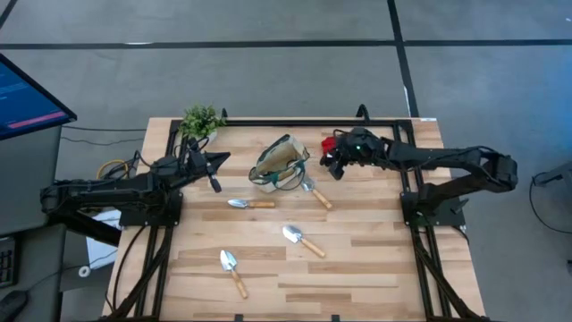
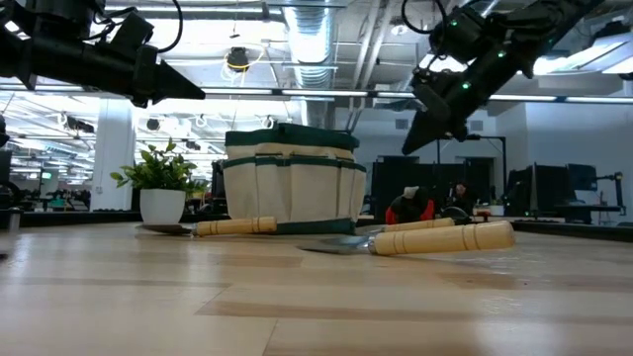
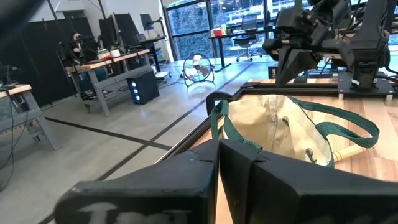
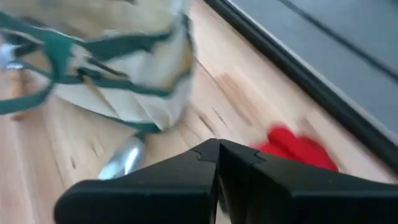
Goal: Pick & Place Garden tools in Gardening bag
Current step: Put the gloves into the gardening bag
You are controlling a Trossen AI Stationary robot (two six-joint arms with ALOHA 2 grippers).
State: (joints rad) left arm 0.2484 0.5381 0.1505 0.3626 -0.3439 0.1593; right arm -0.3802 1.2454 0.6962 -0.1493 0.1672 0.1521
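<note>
Four silver-bladed, wooden-handled trowels (image 1: 251, 204) on table near beige green-trimmed fabric bag (image 1: 279, 165), red item (image 1: 329, 143) far right of it. Right gripper (image 1: 337, 166) pinched together, empty, above; left gripper (image 1: 215, 160) likewise. Likely light, rigid; blades slippery, so wooden handles best grasped.

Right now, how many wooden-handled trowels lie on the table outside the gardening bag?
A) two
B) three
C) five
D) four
D: the high view shows four trowels out on the table, one just below the gardening bag, one at its lower right corner, one mid-table and one nearest the front edge.
</note>
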